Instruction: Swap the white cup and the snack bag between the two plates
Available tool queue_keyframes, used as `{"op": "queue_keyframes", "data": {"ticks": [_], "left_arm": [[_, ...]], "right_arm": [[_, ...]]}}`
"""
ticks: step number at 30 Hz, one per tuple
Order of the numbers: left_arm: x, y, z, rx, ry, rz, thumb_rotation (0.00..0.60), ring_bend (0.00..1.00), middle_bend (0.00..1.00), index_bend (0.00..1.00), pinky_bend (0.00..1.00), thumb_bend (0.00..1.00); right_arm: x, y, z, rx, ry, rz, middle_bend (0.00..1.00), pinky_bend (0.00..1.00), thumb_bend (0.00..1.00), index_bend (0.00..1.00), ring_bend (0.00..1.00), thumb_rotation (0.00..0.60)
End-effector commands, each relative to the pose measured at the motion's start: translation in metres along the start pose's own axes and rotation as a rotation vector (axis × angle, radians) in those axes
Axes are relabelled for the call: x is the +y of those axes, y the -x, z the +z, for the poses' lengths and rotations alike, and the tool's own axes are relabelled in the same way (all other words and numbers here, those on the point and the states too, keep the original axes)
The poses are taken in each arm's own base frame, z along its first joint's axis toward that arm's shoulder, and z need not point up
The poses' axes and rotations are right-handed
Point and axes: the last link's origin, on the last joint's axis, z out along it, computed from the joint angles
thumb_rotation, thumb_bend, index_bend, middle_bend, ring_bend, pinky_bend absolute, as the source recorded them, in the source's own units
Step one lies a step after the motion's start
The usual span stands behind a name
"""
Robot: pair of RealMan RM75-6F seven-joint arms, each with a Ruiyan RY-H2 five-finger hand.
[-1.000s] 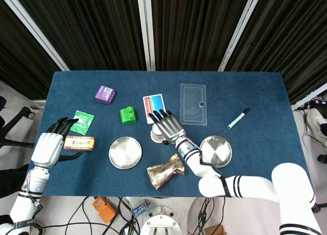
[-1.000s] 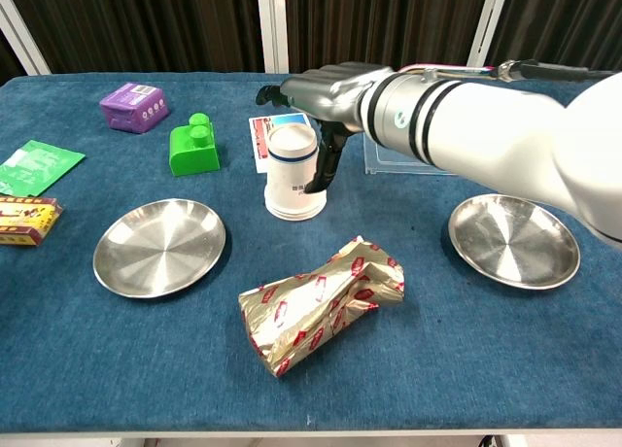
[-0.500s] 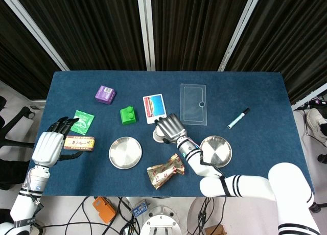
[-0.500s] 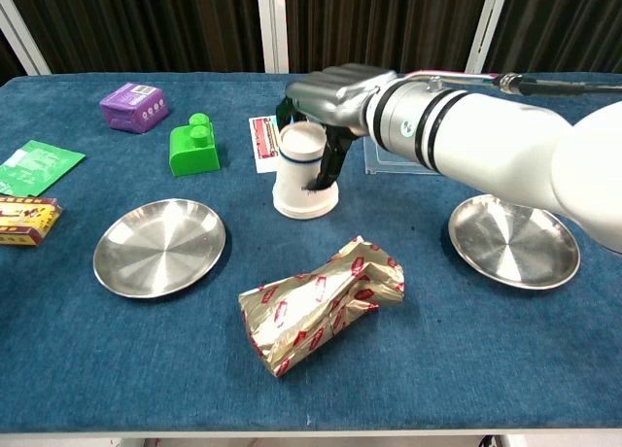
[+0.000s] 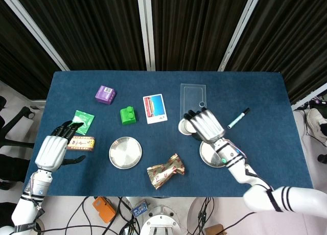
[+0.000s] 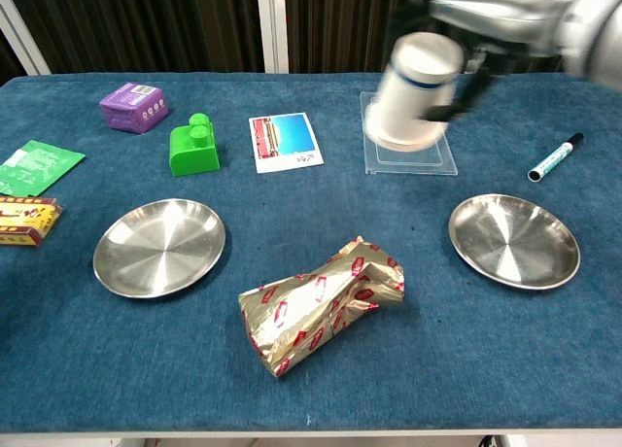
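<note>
Your workspace: blue cloth tabletop. Behind it, dark pleated curtains split by white poles. Below: pale floor, tangled cables.

This looks like a robotics lab or test cell, not a home or shop. The desk is covered in plain dark blue cloth and stands against black pleated curtains hung between white metal posts, closing off the far side like a recording booth. On the pale floor at the near edge lie loose cables and small electronic boxes. A black office chair base shows at the left. The things laid out on the cloth are an unrelated mix, set apart like test props: a green block, a purple box, a picture card, a marker pen, two bare metal plates.
</note>
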Motion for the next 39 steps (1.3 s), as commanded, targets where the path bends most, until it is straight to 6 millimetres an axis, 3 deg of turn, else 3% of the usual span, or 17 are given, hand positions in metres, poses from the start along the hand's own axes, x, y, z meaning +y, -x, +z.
{"op": "queue_keyframes", "data": {"ticks": [1,6,13,16,21,24,27,33,39], "left_arm": [[0.004,0.005,0.000,-0.018,0.013,0.005,0.600,0.12,0.17,0.12,0.23,0.02],[0.012,0.015,-0.004,-0.045,0.041,0.018,0.600,0.12,0.17,0.12,0.23,0.02],[0.025,0.019,-0.012,-0.057,0.081,0.022,0.600,0.12,0.17,0.12,0.23,0.03],[0.030,0.020,-0.014,-0.064,0.100,0.011,0.600,0.12,0.17,0.12,0.23,0.03],[0.039,0.022,-0.016,-0.083,0.130,-0.020,0.600,0.12,0.17,0.12,0.23,0.03],[0.050,0.024,-0.020,-0.100,0.164,-0.078,0.600,0.12,0.16,0.12,0.23,0.03],[0.065,0.026,-0.023,-0.129,0.218,-0.124,0.600,0.12,0.16,0.12,0.23,0.03],[0.115,0.043,-0.019,-0.181,0.366,-0.175,0.600,0.12,0.11,0.12,0.23,0.04],[0.173,0.080,0.000,-0.290,0.455,-0.263,0.600,0.10,0.08,0.11,0.23,0.05]], "right_arm": [[0.034,0.018,-0.053,-0.055,0.034,0.023,0.65,0.57,0.41,0.76,0.66,0.600],[0.051,0.054,-0.073,-0.139,0.037,0.052,0.65,0.57,0.41,0.75,0.66,0.600],[0.052,0.088,-0.075,-0.206,0.026,0.103,0.64,0.56,0.41,0.63,0.63,0.600],[0.052,0.095,-0.076,-0.233,0.023,0.136,0.53,0.55,0.41,0.46,0.55,0.600],[0.057,0.091,-0.082,-0.264,0.026,0.175,0.19,0.43,0.39,0.01,0.24,0.600],[0.061,0.080,-0.091,-0.234,0.034,0.184,0.05,0.35,0.29,0.00,0.10,0.600],[0.067,0.068,-0.104,-0.188,0.049,0.194,0.00,0.28,0.22,0.00,0.02,0.600],[0.088,0.049,-0.149,-0.088,0.142,0.203,0.00,0.18,0.21,0.00,0.00,0.600],[0.109,0.046,-0.199,-0.007,0.281,0.248,0.00,0.10,0.21,0.00,0.00,0.600]]}}
